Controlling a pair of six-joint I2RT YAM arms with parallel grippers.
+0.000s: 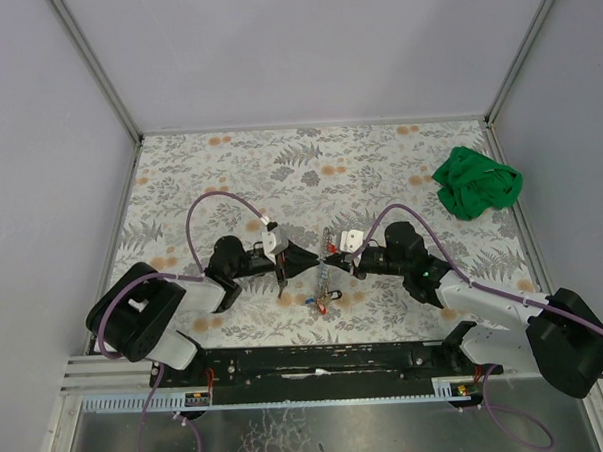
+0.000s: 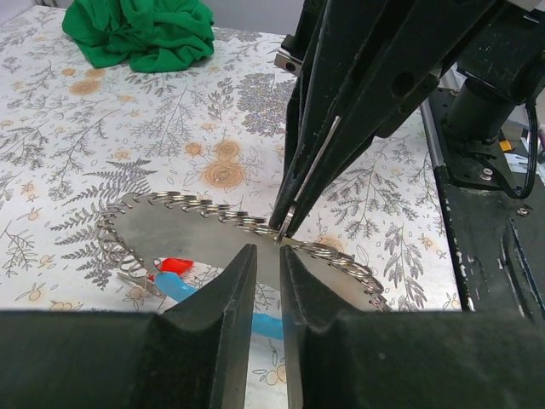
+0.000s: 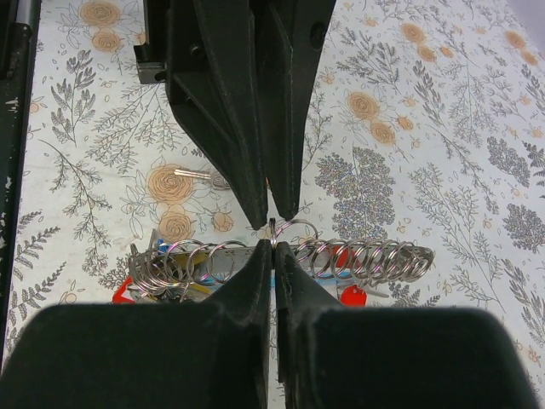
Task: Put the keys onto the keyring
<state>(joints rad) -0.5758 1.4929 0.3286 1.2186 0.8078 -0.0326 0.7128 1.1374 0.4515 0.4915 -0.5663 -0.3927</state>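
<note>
A thin keyring (image 3: pixel 272 227) stands on edge, and my right gripper (image 3: pixel 272 247) is shut on it. That gripper comes in from above in the left wrist view, right gripper (image 2: pixel 285 223). My left gripper (image 2: pixel 264 251) faces it tip to tip, left gripper (image 3: pixel 271 220), jaws a narrow gap apart with nothing seen between them. Just below lies a metal strip (image 2: pixel 196 234) strung with several rings (image 3: pixel 375 260). Red (image 2: pixel 174 266), blue (image 2: pixel 183 290) and yellow (image 3: pixel 192 291) plastic pieces lie under it; I cannot tell which are the keys. The arms meet at mid-table, left gripper (image 1: pixel 308 258), right gripper (image 1: pixel 335 257).
A crumpled green cloth (image 1: pixel 477 183) lies at the far right of the flowered table. A small silvery piece (image 3: pixel 192 174) lies on the table beyond the strip. White walls close in the table on three sides.
</note>
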